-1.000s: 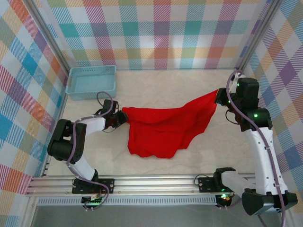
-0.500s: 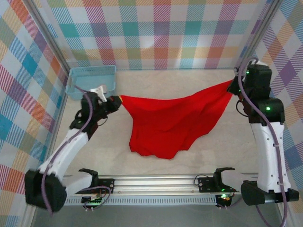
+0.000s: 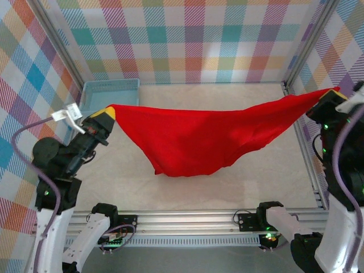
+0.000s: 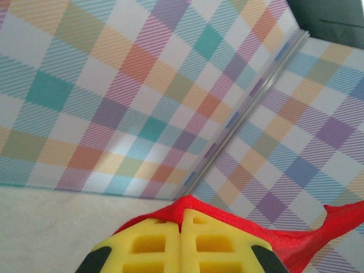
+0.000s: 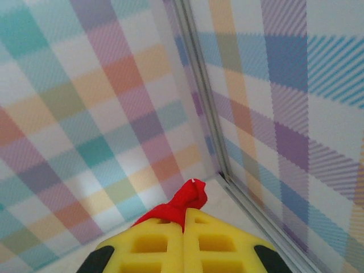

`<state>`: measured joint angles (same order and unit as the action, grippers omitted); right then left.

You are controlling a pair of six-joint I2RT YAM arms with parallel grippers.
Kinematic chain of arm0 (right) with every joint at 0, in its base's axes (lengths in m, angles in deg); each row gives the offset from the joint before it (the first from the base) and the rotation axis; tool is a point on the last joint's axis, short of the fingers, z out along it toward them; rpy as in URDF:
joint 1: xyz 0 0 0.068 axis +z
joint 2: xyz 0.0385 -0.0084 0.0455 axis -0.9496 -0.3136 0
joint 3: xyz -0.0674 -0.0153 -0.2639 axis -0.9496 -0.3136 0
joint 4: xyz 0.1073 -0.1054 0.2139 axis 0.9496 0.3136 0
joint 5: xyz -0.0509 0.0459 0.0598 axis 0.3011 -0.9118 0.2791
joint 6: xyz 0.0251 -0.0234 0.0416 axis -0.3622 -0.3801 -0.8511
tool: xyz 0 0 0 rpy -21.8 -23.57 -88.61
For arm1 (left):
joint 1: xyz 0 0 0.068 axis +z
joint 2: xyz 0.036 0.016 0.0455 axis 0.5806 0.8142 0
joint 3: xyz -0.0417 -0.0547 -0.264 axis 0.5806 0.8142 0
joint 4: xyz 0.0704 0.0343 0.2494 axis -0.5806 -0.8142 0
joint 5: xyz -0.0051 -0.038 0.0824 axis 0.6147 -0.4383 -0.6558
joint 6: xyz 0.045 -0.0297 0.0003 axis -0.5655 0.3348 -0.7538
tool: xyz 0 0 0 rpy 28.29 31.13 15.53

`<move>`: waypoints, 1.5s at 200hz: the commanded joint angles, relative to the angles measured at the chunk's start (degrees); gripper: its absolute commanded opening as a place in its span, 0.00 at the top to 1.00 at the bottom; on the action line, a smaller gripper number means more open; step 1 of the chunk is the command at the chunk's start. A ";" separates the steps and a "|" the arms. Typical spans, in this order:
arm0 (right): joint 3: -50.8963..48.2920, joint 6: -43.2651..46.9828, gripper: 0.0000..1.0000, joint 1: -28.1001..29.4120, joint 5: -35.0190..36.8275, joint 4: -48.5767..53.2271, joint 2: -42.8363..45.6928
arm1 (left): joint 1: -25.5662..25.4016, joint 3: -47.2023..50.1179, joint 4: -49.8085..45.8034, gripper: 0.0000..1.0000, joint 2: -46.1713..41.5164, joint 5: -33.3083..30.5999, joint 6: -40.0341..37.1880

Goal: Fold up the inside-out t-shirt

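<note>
The inside-out t-shirt [image 3: 199,136] is bright red and hangs stretched in the air between both arms, sagging in the middle above the table. My left gripper [image 3: 107,112] is raised at the left and is shut on one end of the t-shirt [image 4: 187,206], the cloth pinched between the yellow fingers [image 4: 148,242]. My right gripper [image 3: 331,92] is high at the right wall, shut on the other end of the t-shirt [image 5: 185,202], a red bunch poking out above its yellow fingers [image 5: 219,242].
A light blue basket [image 3: 108,91] stands at the back left, partly behind the left gripper. Plaid walls enclose the table on three sides, with a metal corner post [image 3: 301,51] at the back right. A metal rail [image 3: 187,219] runs along the near edge.
Both arms have risen and spread apart, lifting the t-shirt off the table and pulling it taut. The left gripper closed on the cloth about a second ago.
</note>
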<state>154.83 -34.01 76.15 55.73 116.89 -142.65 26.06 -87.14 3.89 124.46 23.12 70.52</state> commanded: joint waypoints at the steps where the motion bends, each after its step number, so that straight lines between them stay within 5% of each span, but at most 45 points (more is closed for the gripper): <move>1: 4.01 1.59 1.00 -0.45 -7.14 -3.72 2.63 | 0.79 -5.26 -4.59 1.00 -2.38 -1.33 -2.28; 74: 6.93 3.29 1.00 -0.41 -9.68 -6.36 -1.89 | 0.71 -8.88 -7.34 1.00 3.04 -4.41 -1.74; 152: -15.83 3.18 1.00 -0.31 -15.74 -19.19 -18.45 | 0.37 -8.33 -7.54 1.00 43.38 -9.82 -2.06; 171: -17.71 3.39 1.00 -0.34 -15.87 -22.95 -27.32 | -0.34 -15.65 -9.82 0.77 57.74 -11.95 -2.36; 178: -16.52 3.69 0.89 -0.33 -14.96 -23.04 -31.37 | -0.41 -20.07 -13.27 0.67 63.04 -13.78 -2.30; 191: -11.47 3.79 0.54 -0.45 -12.33 -19.74 -40.43 | -0.41 -29.89 -22.45 0.50 72.26 -17.54 -2.06; 200: -6.79 3.24 0.41 -0.38 -10.48 -14.96 -45.83 | -0.65 -34.47 -27.32 0.43 75.76 -19.64 -1.65; 234: -15.13 -0.55 0.21 -0.15 -10.70 -13.74 -43.80 | -4.83 -24.19 -26.31 0.20 66.07 -25.45 -1.42; 270: -34.52 -5.86 0.20 4.75 -18.79 -14.62 -31.27 | -11.90 -3.70 -21.68 0.23 52.08 -25.42 3.01; 300: -49.05 -9.77 0.22 13.20 -22.20 -14.33 -23.75 | -19.02 6.21 -16.93 0.28 49.13 -22.13 6.25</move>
<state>114.68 -38.93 83.54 38.88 101.85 -170.21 11.00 -87.49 -16.67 172.91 -0.49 72.99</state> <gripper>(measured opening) 0.795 0.725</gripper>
